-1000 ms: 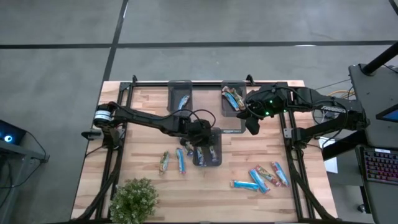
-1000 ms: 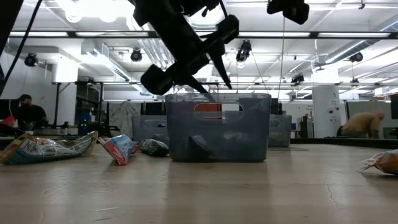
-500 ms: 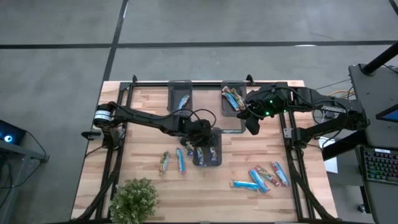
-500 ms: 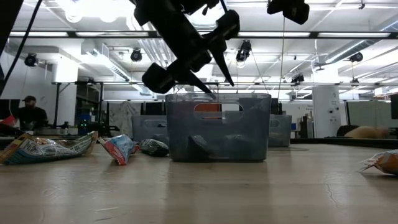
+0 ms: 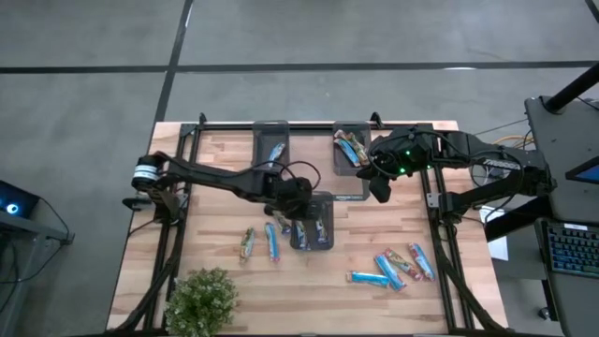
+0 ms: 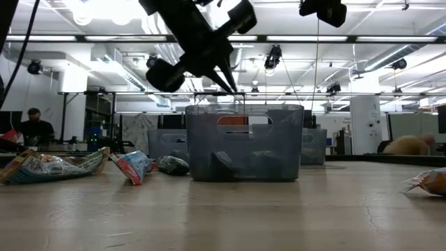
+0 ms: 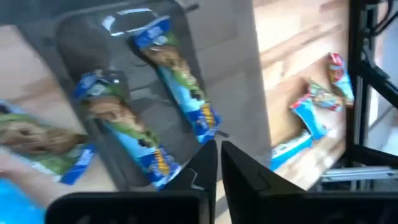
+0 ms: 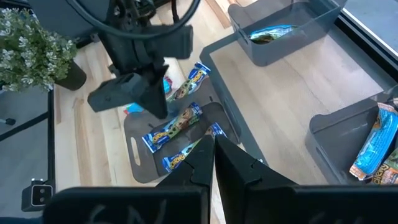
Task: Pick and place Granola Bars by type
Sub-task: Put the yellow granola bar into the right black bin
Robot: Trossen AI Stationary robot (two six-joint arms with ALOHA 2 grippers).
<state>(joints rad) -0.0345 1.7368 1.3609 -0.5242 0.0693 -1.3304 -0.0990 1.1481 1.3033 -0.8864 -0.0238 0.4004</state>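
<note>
Left gripper [image 6: 226,85] snapped shut, was open a sec ago. Lifted a bit higher above middle tray [image 6: 244,143], empty, shifted slightly toward left side.

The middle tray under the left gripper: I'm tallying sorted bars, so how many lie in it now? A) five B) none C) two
C: the left wrist view shows two granola bars lying side by side in the middle tray, below the shut, empty left gripper.
</note>
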